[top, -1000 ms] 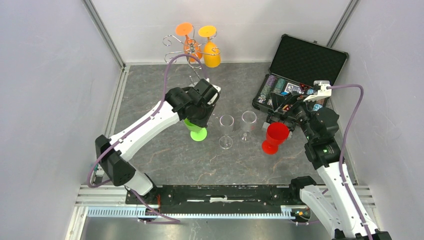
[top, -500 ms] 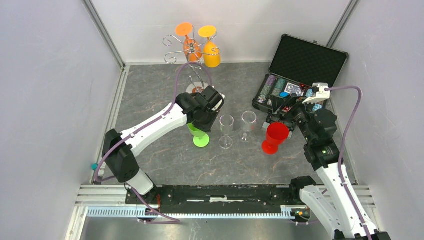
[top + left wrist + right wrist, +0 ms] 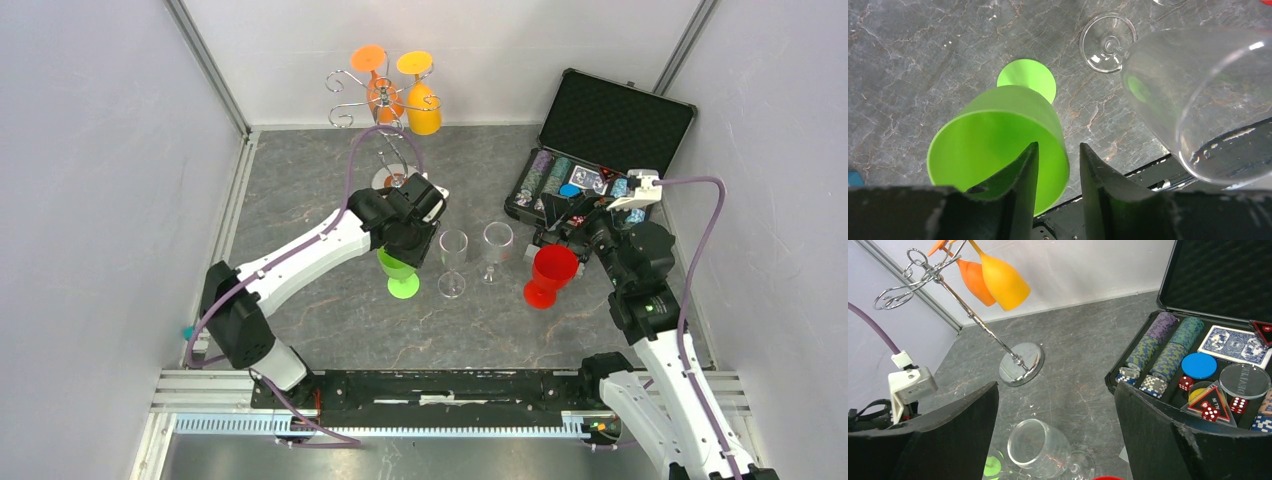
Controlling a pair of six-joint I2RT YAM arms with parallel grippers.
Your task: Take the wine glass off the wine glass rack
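At the back of the grey stone bench point(image 3: 300, 200) we see the silver rack point(image 3: 1021, 363), with an orange glass point(image 3: 384, 97) and a yellow glass point(image 3: 424, 108) hanging bowl-down from its curled arms. Just in front of its round base, the left claw point(image 3: 1059, 146) sits over a green glass point(image 3: 398, 266) that stands upright on the bench, off the rack. The claw's jaws are parted a little, one finger inside the bowl and the other outside, and a strip of bench shows in the gap beside the rim. To the right stand two clear glasses point(image 3: 453, 262) point(image 3: 497, 250), close together, and then a red glass point(image 3: 550, 272), all on their feet. Just beyond the red glass we find the right claw point(image 3: 1057, 387), its jaws spread wide and holding nothing. At the far right an open black case point(image 3: 615, 120) shows poker chips, dice and a deck of cards.
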